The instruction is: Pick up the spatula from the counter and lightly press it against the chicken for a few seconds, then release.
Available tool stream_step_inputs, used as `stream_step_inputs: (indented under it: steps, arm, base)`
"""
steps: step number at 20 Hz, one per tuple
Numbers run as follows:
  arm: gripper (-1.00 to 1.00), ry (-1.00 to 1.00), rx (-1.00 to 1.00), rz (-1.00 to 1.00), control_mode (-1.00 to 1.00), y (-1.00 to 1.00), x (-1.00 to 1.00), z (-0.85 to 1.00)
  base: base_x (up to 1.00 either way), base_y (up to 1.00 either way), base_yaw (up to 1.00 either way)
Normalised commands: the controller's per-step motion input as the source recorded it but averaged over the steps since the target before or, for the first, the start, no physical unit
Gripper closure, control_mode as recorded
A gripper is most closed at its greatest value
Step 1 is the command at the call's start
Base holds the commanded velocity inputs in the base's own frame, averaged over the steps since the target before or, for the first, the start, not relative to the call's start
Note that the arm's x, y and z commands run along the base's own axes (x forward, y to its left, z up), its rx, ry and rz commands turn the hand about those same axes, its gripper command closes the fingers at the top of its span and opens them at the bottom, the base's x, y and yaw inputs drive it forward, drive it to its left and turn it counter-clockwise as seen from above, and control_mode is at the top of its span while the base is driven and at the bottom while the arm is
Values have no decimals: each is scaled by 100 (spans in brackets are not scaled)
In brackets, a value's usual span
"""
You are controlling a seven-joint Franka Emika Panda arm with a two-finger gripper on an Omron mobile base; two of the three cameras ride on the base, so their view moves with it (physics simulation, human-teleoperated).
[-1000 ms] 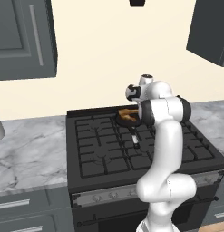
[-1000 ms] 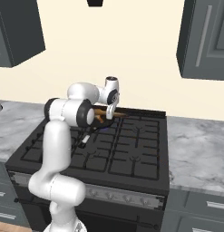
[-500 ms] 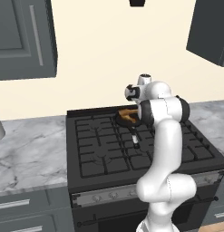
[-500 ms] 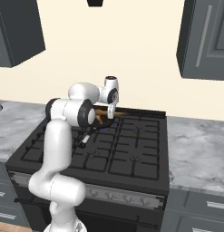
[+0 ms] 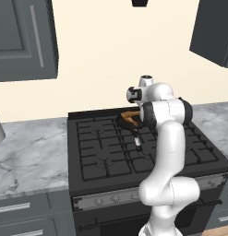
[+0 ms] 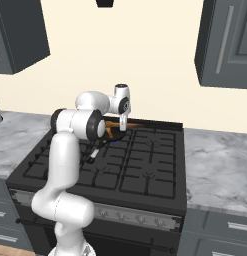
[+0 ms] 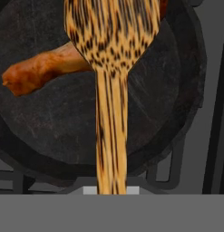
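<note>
Gripper (image 6: 123, 124) pinches the handle of the mottled wooden spatula (image 7: 111, 68). Blade sits upper centre of hand view, overlapping the brown chicken drumstick (image 7: 38, 70) in the dark round pan (image 7: 45, 136). Risk: pressing too hard skids the drumstick or twists the handle in the pinch.

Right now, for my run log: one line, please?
gripper shut on spatula | spatula blade over chicken | chicken in pan | pan on stove

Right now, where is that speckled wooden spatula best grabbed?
Take the speckled wooden spatula by its long narrow handle, coming in from the end away from the blade. The handle is slim and straight, easy to pinch, while the broad blade lies over the browned chicken drumstick in the round dark pan.
</note>
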Motion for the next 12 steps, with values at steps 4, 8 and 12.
stream_step_inputs:
  steps: [4, 8, 12]
  arm:
    - [100, 0, -4, 6, -100, 0, 0, -9]
    - [100, -2, -1, 8, -100, 0, -14, 5]
    - [100, -10, 0, 10, -100, 0, -23, 42]
  base:
    - [0, 0, 0]
    - [0, 0, 0]
    - [0, 0, 0]
